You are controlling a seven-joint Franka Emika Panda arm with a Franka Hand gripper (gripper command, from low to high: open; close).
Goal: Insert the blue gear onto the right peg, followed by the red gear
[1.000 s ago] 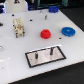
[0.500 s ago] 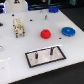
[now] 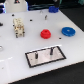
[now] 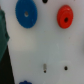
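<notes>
In the exterior view the blue gear (image 3: 68, 31) lies flat on the white table toward that view's right. The smaller red gear (image 3: 45, 34) lies just to its left. In front of them is the grey, black-bordered plate (image 3: 56, 57) with two upright pins, and the right peg (image 3: 50, 51) is bare. My gripper (image 3: 19, 33) hovers at the exterior view's top edge, apart from both gears. Its fingers look open and hold nothing. The wrist view looks down on the blue gear (image 4: 26, 13) and the red gear (image 4: 64, 15); no fingers show there.
At the table's far edge stand a blue object (image 3: 52, 9), a small dark item (image 3: 45, 16) and white clutter (image 3: 19, 4). A dark green shape (image 4: 2, 40) fills one side of the wrist view. Small dark dots (image 4: 65, 66) mark the tabletop.
The gripper has shifted only slightly. Both gears and the plate lie where they were.
</notes>
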